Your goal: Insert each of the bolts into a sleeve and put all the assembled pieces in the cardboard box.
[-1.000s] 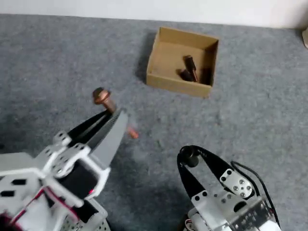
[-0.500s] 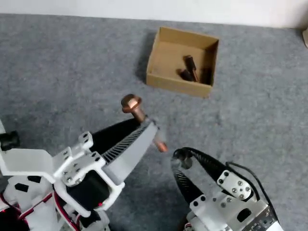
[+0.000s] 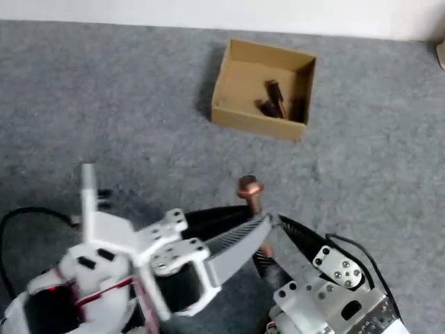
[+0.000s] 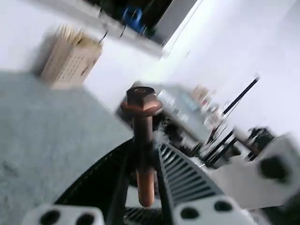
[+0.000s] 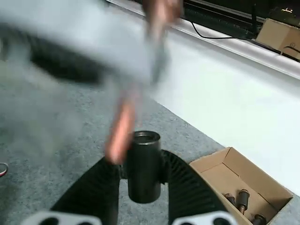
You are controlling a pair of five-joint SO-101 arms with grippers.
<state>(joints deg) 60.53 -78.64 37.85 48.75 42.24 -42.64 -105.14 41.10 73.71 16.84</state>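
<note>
The bolt (image 4: 142, 136) is pinched in the left pincer (image 3: 259, 221), head above it and tip just beside the sleeve (image 5: 144, 166) (black, open end up), which is clamped in the right pincer (image 5: 143, 161). The box (image 3: 240, 122) is set well beyond both.

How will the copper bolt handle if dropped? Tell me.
The bolt looks like rigid metal, probably heavy for its size. Its round shank, pinched in the left end effector, may pivot when pressed at the sleeve. Loose on the grey mat, it would likely roll in an arc around its wider head.
</note>
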